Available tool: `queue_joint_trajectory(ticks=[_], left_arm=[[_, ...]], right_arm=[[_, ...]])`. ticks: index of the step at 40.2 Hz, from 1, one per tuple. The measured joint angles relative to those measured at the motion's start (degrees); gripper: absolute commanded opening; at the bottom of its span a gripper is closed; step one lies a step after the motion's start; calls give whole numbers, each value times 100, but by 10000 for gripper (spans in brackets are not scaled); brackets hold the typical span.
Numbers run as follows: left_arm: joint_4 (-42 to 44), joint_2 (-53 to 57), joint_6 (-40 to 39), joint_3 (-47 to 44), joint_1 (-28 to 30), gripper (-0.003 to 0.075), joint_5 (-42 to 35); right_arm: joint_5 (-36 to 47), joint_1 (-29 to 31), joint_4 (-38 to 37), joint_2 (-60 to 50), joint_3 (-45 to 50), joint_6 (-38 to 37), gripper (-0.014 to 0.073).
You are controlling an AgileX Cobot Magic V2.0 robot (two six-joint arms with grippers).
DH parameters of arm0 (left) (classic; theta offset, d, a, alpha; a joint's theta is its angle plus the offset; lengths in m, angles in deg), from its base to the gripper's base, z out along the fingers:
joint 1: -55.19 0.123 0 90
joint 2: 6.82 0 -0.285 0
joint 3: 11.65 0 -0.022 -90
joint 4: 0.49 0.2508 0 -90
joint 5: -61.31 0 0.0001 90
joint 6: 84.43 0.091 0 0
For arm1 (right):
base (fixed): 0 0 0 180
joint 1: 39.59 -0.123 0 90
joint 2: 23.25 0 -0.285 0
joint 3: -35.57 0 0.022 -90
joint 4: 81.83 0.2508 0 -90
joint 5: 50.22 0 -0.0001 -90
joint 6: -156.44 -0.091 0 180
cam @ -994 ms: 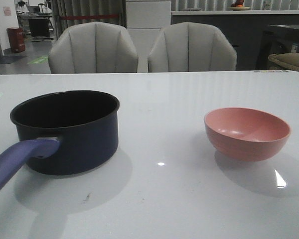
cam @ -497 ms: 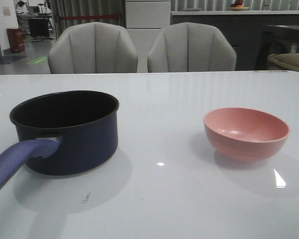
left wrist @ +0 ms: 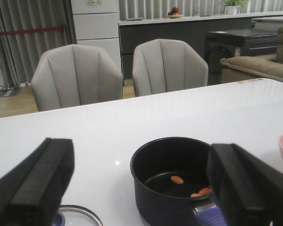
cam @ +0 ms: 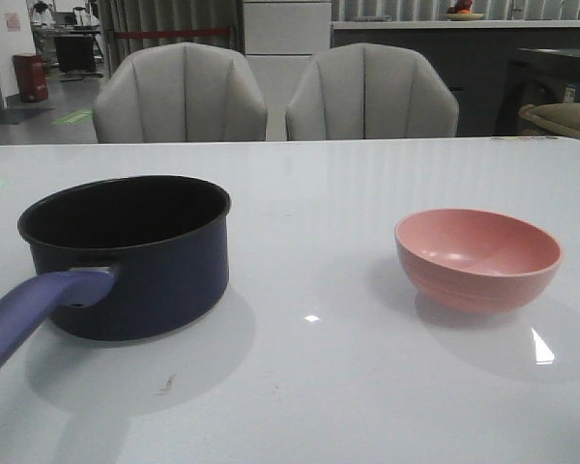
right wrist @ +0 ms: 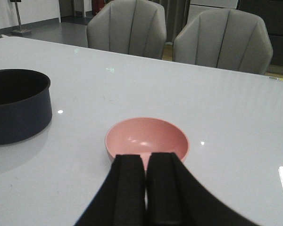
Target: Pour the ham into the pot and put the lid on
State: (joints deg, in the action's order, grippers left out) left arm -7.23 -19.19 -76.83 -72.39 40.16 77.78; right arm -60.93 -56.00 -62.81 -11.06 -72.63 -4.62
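The navy pot [cam: 135,256] stands on the left of the table, its purple-blue handle [cam: 29,314] pointing toward the front. The left wrist view shows three small orange ham pieces [left wrist: 177,179] on the pot's [left wrist: 174,183] black floor. My left gripper [left wrist: 141,188] is open, its wide-apart fingers on the front side of the pot. Part of the glass lid [left wrist: 78,217] with its silver rim shows beside the pot. The pink bowl [cam: 478,256] sits on the right and looks empty. My right gripper [right wrist: 146,162] is shut and empty, just short of the bowl [right wrist: 147,139]. Neither gripper shows in the front view.
The white table [cam: 309,387] is glossy with light reflections. Two grey chairs [cam: 184,92] stand at its far edge. A counter and a sofa lie beyond the table.
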Motion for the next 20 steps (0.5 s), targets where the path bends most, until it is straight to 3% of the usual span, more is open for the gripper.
queue_joint_trajectory(ticks=[10,20], left_arm=[[0,-283,-33,289,51,608,92],[0,-1632,-452,1025,727,611,581]], right_arm=[[2,0,13,0,0,0,150],[2,0,13,0,0,0,150]])
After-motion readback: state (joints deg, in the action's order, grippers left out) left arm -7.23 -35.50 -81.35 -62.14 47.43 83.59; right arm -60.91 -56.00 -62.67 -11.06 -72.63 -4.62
